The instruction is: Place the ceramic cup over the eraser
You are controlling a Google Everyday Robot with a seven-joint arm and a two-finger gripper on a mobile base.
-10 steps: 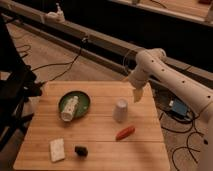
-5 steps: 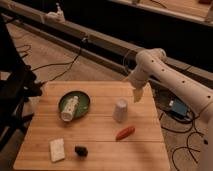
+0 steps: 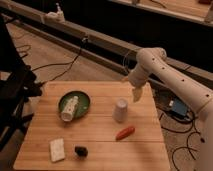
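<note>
The small white ceramic cup (image 3: 120,110) stands on the wooden table (image 3: 100,140), right of centre. The black eraser (image 3: 81,150) lies near the front edge, left of centre, well apart from the cup. My gripper (image 3: 137,93) hangs at the end of the white arm (image 3: 170,75), just above and to the right of the cup, over the table's back right part. It does not touch the cup.
A green plate (image 3: 82,102) with a white bottle-shaped object (image 3: 69,108) lies left of the cup. An orange carrot-like piece (image 3: 125,132) lies just in front of the cup. A flat white pad (image 3: 57,149) lies left of the eraser. Cables run on the floor around.
</note>
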